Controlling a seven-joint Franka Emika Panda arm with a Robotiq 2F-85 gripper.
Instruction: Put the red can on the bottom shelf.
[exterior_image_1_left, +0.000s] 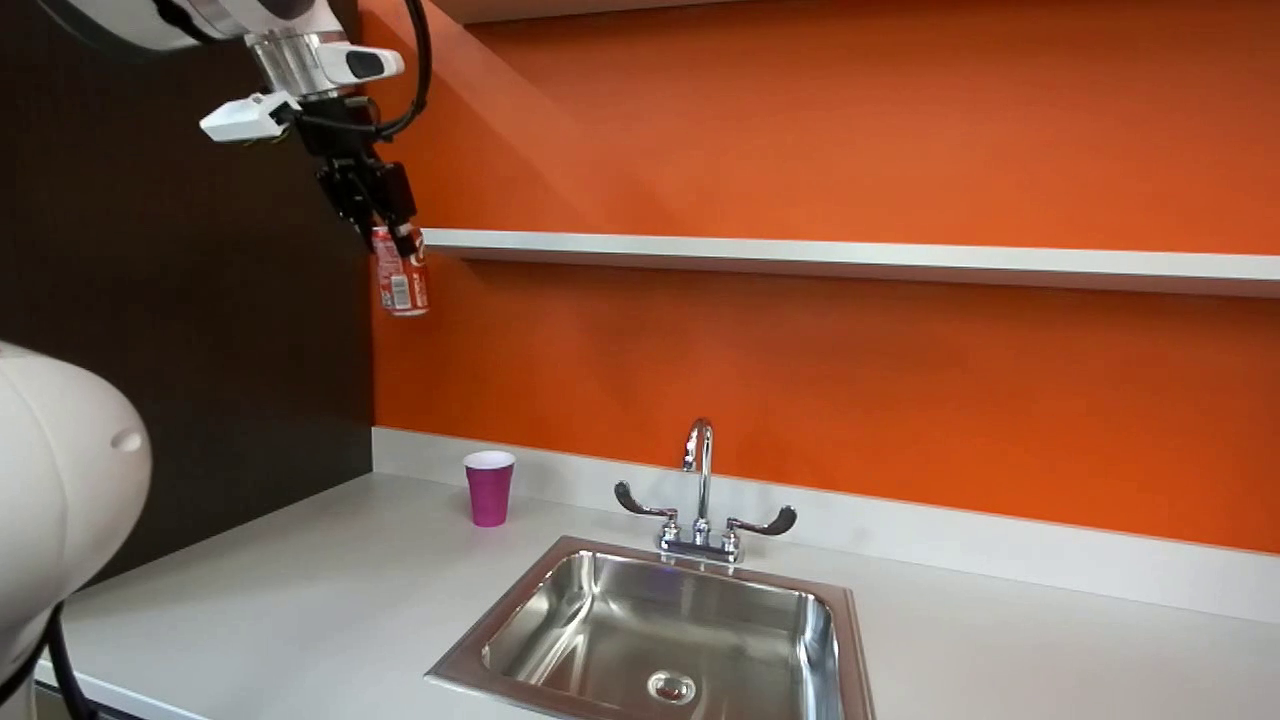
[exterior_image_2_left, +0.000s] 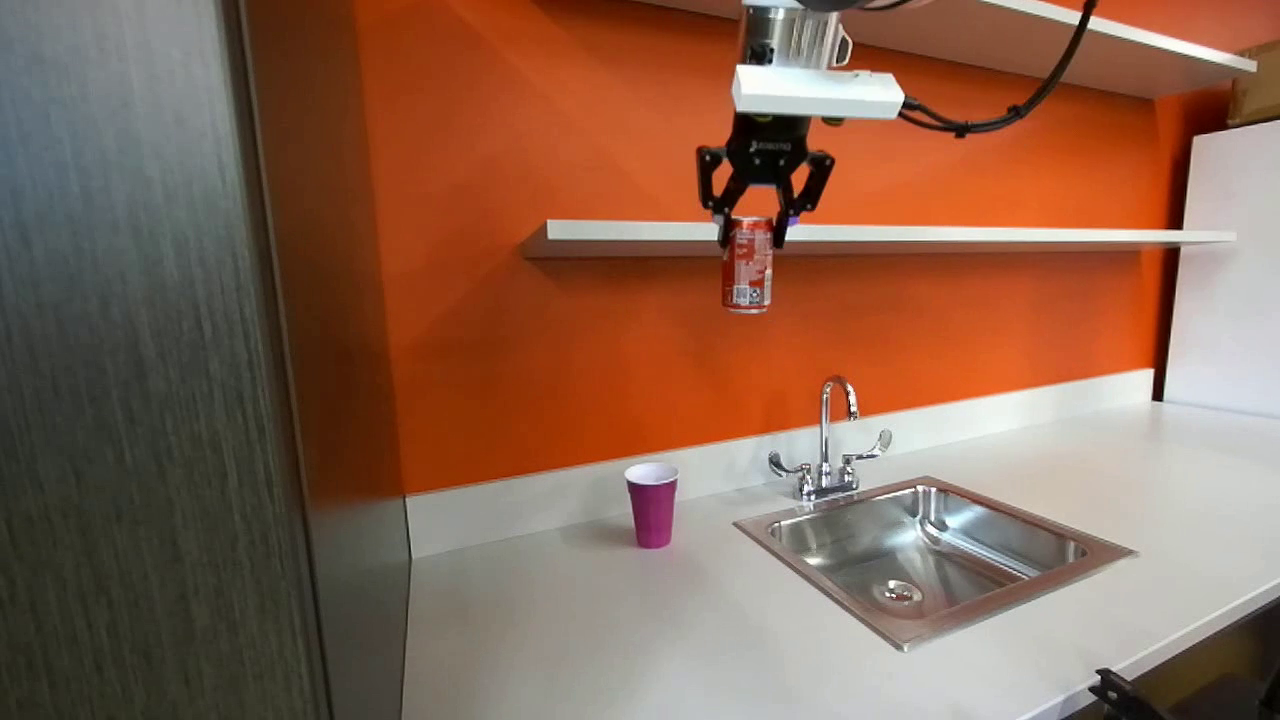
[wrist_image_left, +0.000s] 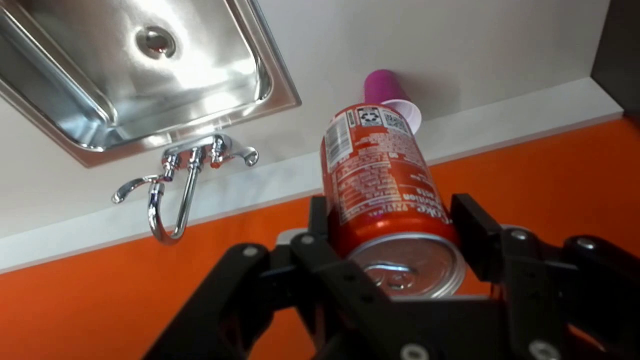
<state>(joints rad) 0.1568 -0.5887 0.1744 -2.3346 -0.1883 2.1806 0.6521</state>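
1 red can (exterior_image_1_left: 402, 280) in claw (exterior_image_1_left: 388, 243); cup (exterior_image_1_left: 489, 492) below

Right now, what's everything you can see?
wall: 1, orange, back
counter: 1, white, below wall
backsplash: 1, white, along wall
bottom shelf: 1, white, on wall
upper shelf: 1, white, higher
Coke can: 1, red, above counter
cup: 1, magenta, on counter
sink: 1, silver, in counter
gooseneck faucet: 1, silver, behind sink
dark panel: 1, brown, beside counter
tall panel: 1, white, counter's far end
cardboard box: 1, brown, above tall panel
tool: 1, black, gripping Coke can
wrist camera: 1, white, above tool
robot arm: 1, white, above counter
cables: several, black, along arm
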